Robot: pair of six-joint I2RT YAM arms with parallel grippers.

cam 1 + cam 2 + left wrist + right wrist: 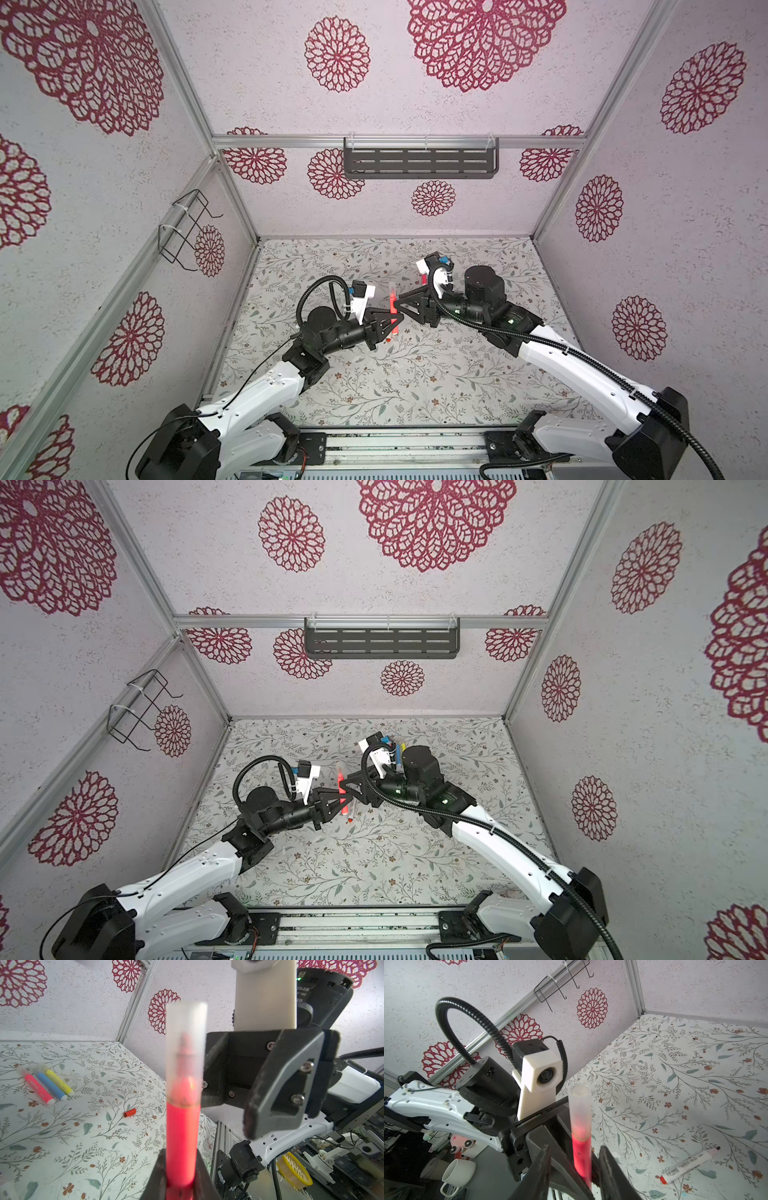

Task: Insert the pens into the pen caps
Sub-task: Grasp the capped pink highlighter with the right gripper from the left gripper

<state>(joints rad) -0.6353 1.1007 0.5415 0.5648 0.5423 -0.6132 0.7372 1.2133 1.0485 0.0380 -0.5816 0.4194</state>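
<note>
Five pens [182,1136] [38,1087] [51,1085] [59,1082] [689,1167], four pale caps [186,1043], one red cap [129,1112], two arms [257,395] [582,374]

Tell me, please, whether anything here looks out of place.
A small red cap lies loose on the table, apart from the three grouped pens. A white-barrelled pen lies separately, apparently uncapped. Nothing looks spilled or damaged.

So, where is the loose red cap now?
In the left wrist view, the red cap lies alone on the table, nearest the yellow pen, touching nothing.

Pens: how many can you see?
5: orange-red pen in left pincer; pink pen, blue pen, yellow pen side by side; white pen lying alone. Others may be hidden.
</note>
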